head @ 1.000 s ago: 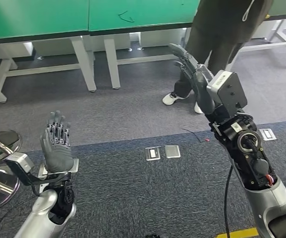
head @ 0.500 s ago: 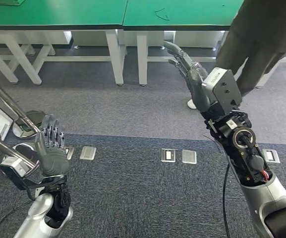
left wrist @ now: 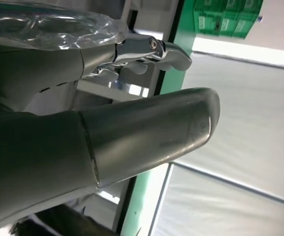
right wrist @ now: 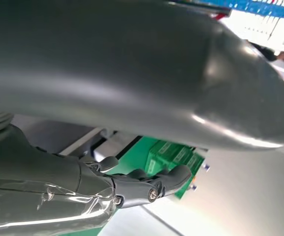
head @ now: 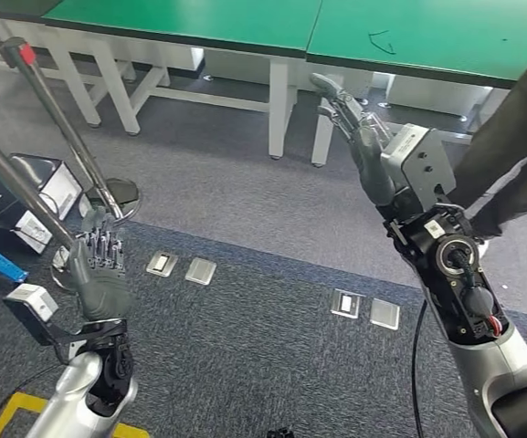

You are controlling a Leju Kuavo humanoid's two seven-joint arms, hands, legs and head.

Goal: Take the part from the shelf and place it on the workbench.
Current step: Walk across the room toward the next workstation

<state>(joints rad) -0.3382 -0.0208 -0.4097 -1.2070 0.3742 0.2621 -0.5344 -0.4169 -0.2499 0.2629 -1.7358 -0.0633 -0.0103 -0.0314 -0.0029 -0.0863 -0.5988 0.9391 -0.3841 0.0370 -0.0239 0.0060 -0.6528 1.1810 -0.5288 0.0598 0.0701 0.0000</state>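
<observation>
Both hands are up and empty: the left hand [head: 100,274] is raised with fingers apart, and the right hand [head: 357,128] reaches forward, fingers loosely extended, grasping nothing. Ahead stand green workbenches [head: 198,23] over grey carpet [head: 247,319], and a person's dark trouser legs are at the right. As for the part and its shelf, I cannot place them here, so its weight, stiffness and best grip point cannot be judged.

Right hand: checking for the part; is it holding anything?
No. The right hand is open, fingers extended with nothing between them.
</observation>
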